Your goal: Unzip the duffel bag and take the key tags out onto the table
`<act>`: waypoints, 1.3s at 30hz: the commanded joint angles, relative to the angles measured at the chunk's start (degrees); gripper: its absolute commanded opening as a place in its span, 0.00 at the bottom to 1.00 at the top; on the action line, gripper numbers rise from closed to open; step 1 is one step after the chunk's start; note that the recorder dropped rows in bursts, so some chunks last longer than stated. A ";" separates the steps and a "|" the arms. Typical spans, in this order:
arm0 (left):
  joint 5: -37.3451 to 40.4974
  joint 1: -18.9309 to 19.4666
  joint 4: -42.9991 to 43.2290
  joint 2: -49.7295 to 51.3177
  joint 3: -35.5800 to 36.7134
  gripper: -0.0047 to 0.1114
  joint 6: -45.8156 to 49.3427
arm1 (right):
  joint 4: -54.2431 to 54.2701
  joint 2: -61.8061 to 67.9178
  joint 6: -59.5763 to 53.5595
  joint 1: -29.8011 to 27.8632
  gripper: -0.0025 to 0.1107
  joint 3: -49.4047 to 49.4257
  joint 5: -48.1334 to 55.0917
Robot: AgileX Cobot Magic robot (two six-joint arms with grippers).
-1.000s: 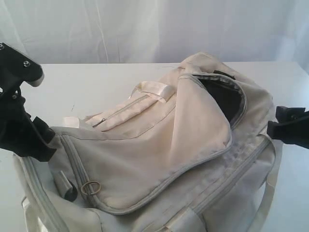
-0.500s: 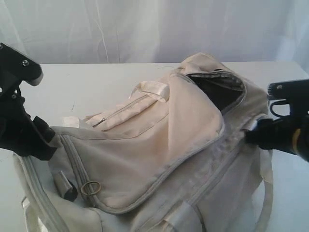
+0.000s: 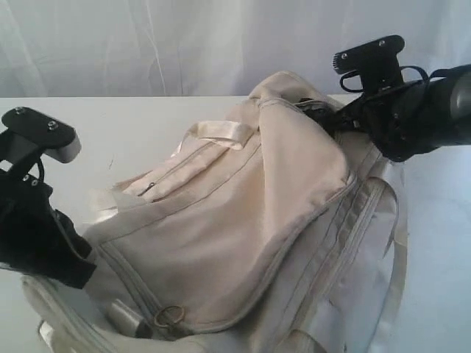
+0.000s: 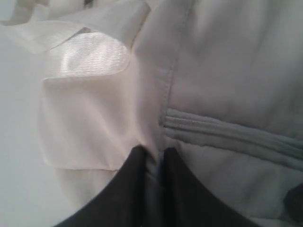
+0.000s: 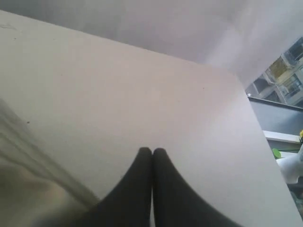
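Left gripper [image 4: 154,156] is nearly closed, pinching a fold of the bag [image 4: 227,71] at a seam beside a strap [image 4: 87,59]. The right gripper [image 5: 152,152] has its fingers pressed together with nothing visible between them, up at the bag's far end. The bag lies slumped on the table [image 5: 142,85]. I see no tags in any view, so I take them to be inside the bag.

My worry is that the flap [image 3: 243,220] drapes over the bag's top, and closed, empty fingers could just prod cloth rather than get in. If the left pinch is shallow, a tug at the far end could slip it and drag the whole bag.

The exterior view gives me both arms and the bag's shape. Only the left wrist view shows the pinch itself, and only the right wrist view shows those fingers empty, with bare table beyond the bag.
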 commanded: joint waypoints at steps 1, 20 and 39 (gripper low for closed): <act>3.63 0.00 -11.07 -2.18 -0.15 0.04 6.68 | -0.69 0.87 -0.78 -1.07 0.02 -3.20 0.29; -2.70 0.00 -10.64 -4.40 -0.15 0.04 6.68 | 59.67 -16.50 -56.28 -1.18 0.33 -0.57 10.41; -4.51 0.00 -10.12 -4.40 -0.15 0.04 6.68 | 109.48 -26.66 -96.14 -1.07 0.63 1.80 10.27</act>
